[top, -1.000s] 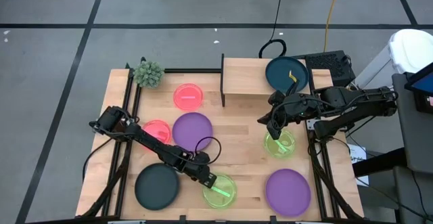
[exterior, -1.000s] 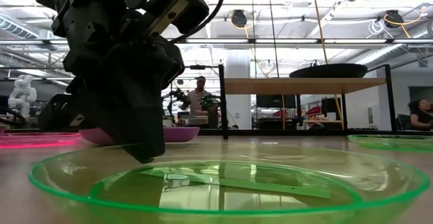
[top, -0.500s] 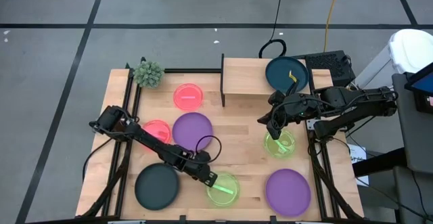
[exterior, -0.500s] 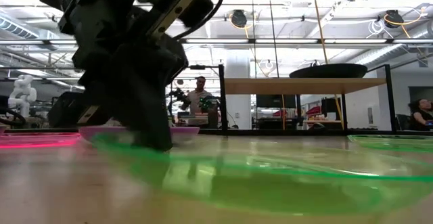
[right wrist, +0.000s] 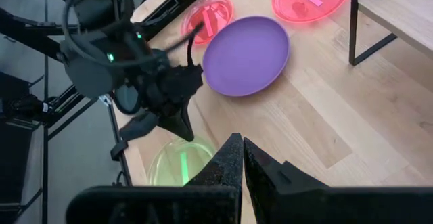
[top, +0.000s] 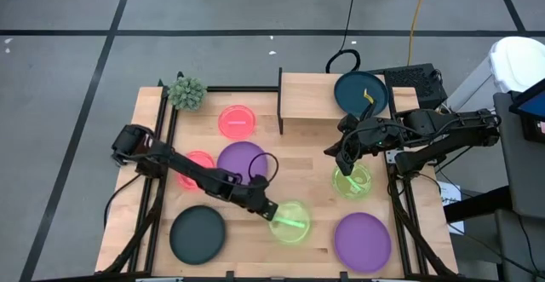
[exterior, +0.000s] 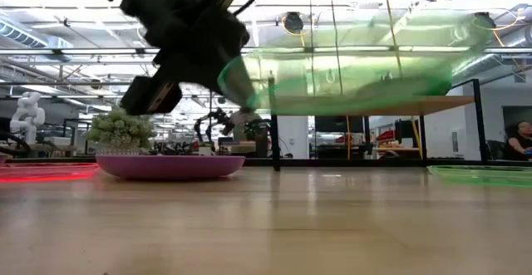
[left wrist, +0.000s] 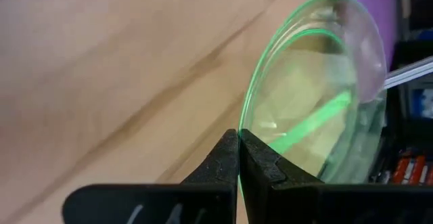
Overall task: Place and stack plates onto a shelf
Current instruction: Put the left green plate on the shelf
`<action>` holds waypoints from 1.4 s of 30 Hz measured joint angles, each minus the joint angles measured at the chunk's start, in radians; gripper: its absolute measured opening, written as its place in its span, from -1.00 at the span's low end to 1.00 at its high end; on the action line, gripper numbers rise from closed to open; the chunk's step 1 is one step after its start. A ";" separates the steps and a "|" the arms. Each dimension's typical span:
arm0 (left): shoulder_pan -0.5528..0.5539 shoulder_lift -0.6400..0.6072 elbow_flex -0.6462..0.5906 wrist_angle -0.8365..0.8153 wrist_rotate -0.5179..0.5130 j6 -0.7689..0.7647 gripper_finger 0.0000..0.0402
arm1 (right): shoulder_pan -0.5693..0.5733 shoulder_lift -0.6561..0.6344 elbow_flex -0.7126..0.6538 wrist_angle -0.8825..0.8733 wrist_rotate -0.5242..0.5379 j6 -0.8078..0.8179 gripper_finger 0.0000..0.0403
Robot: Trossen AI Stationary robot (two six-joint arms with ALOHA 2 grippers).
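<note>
My left gripper (top: 271, 215) is clamped on the rim of a neon green plate (top: 290, 222) at the table's front middle. From above the plate looks as if it might rest on the wood; the low view shows the green plate (exterior: 341, 67) raised clear of the table (exterior: 266, 225), tilted, in front of the shelf (exterior: 374, 105). The left wrist view shows my fingers (left wrist: 226, 163) pinched tight on the plate's edge (left wrist: 252, 109). My right gripper (top: 343, 168), fingers together, hangs over the second green plate (top: 352, 182), well clear of it. One dark teal plate (top: 360, 94) sits on the shelf (top: 308, 94).
</note>
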 joint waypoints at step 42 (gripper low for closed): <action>0.593 -0.345 0.069 -0.055 0.075 0.673 -0.99 | 0.000 -0.016 0.000 -0.088 -0.006 0.213 -1.00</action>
